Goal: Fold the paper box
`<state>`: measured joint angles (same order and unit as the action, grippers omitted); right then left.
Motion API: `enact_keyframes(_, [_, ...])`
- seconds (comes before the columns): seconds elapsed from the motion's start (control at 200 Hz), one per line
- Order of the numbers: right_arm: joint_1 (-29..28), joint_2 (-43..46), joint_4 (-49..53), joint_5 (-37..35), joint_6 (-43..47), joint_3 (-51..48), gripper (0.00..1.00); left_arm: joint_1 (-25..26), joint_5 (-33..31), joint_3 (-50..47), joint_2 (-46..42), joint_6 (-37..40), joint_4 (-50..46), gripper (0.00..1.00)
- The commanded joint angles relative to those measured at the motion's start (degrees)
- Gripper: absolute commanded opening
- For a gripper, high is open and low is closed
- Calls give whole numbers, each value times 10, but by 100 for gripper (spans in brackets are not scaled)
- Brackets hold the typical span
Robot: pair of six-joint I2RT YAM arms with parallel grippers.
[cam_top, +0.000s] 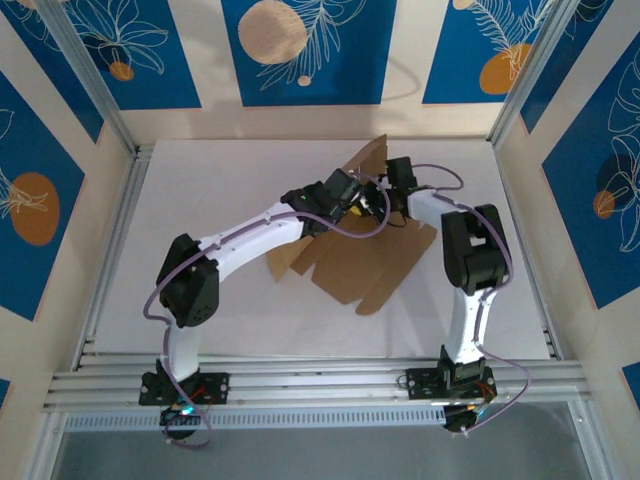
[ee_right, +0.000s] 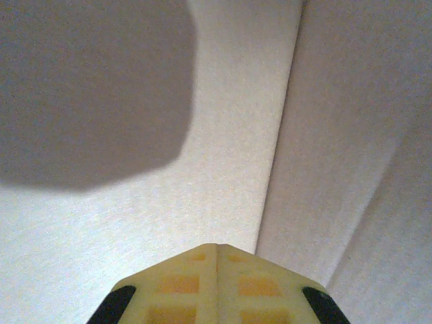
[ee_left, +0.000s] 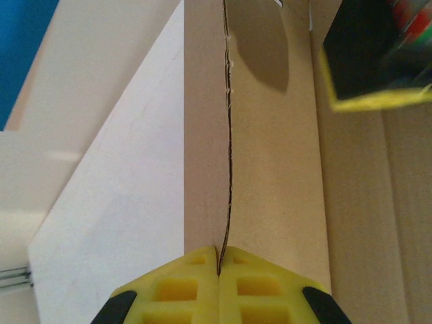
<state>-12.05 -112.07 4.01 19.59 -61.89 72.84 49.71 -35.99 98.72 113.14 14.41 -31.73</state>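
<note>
Pinching a raised panel edge-on, the left jaws are clenched on the paper box (cam_top: 365, 265). On the left wrist camera that thin cardboard edge runs straight ahead from between the yellow pads (ee_left: 182, 287). So the panel's long axis points directly away from the jaws, with one face on either side of them.

The right jaws are pressed together too, and I can see nothing caught between them. Their tips sit close to a cardboard face. A crease starts just right of the tips and runs ahead and slightly rightward. The same jaws show on the left wrist camera, ahead of the left jaws and to their right, near the held panel.

From above, the left arm (cam_top: 250, 235) and the right arm (cam_top: 470, 250) meet at the standing flap (cam_top: 375, 160). The rest of the sheet lies flat on the table (cam_top: 220, 190), beneath and nearer to me than both sets of jaws.

I'd judge the next fold turns on that crease. The left jaws already hold the panel, so they are the nearer; the right jaws stand beside it, placed to push.

I count one box, one raised flap and two arms.
</note>
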Motion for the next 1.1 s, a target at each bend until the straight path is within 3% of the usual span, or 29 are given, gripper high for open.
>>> enact_keyframes(0.0, [34,61,-58,-1,-21,-63,7,22,15,-36,41,21,-42,0])
enact_keyframes(0.165, [88,153,10,-56,12,-89,18,37,-27,-53,42,73,-9,0])
enact_keyframes(0.265, [107,181,16,-26,30,-78,30,45,-50,-65,41,110,19,0])
enact_keyframes(0.495, [99,119,35,80,24,29,56,49,-75,-79,41,150,59,0])
enact_keyframes(0.61, [77,65,81,88,34,101,62,54,-90,-92,45,173,84,0])
enact_keyframes(0.705, [66,35,97,80,29,127,56,62,-110,-107,51,196,111,0])
enact_keyframes(0.87, [66,3,38,100,-3,104,43,78,-135,-125,61,217,143,0])
enact_keyframes(0.975, [66,-7,18,107,-6,101,26,85,-143,-130,58,220,152,0])
enact_keyframes(1.095, [68,-1,-38,118,-41,80,14,85,-151,-137,40,237,179,0])
